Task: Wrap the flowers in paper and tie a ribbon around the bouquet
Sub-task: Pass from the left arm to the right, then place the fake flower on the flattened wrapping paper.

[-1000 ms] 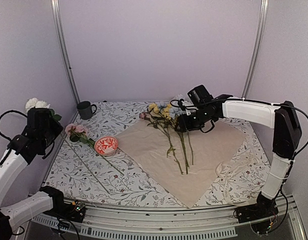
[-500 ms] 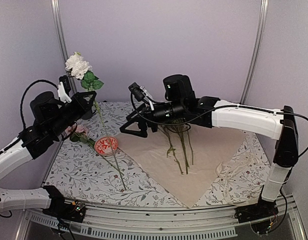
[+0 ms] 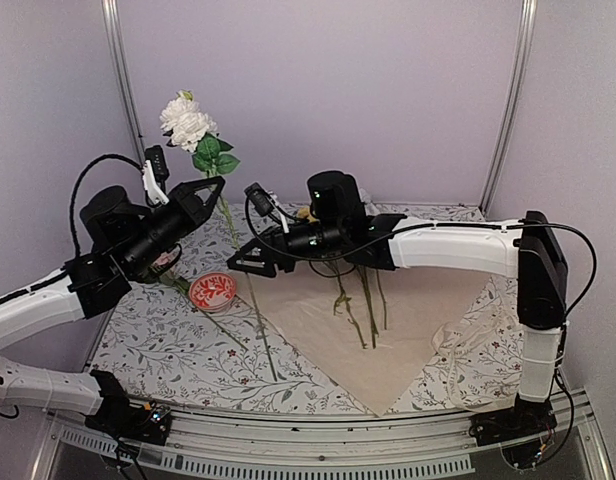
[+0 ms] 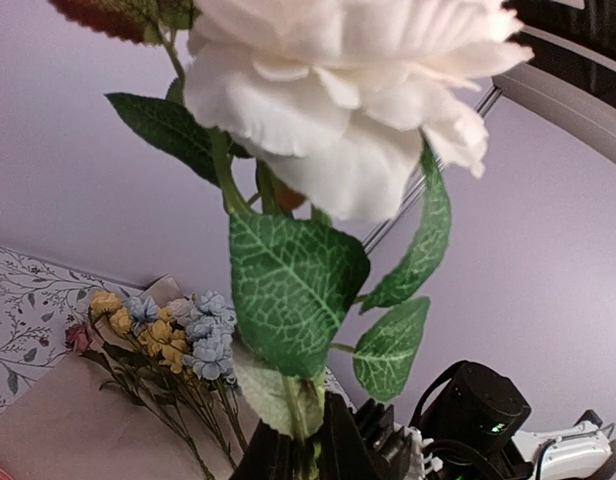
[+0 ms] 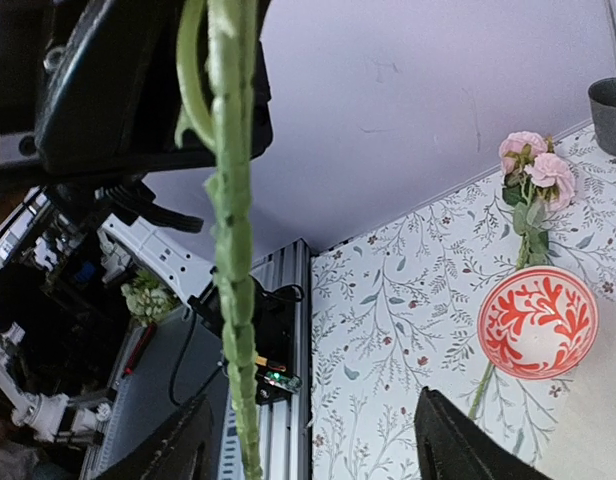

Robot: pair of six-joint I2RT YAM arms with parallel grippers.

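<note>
Stem (image 3: 258, 320) of white flower (image 3: 190, 122) looks light, thin, bendy, top-heavy; left gripper (image 3: 216, 186) clamped near bloom, right gripper (image 3: 250, 262) w/ jaws apart, best pinch toward 6 o'clock.

A white rose (image 4: 338, 90) and its green leaves (image 4: 293, 290) loom before distant flowers (image 4: 173, 335).

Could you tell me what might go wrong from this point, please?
The left pincer holds the white rose high by its stem while the right pincer stands open around that stem: a mistimed handover could drop it. The stem's trailing end hangs near the red-and-white dish and could sweep it.
</note>
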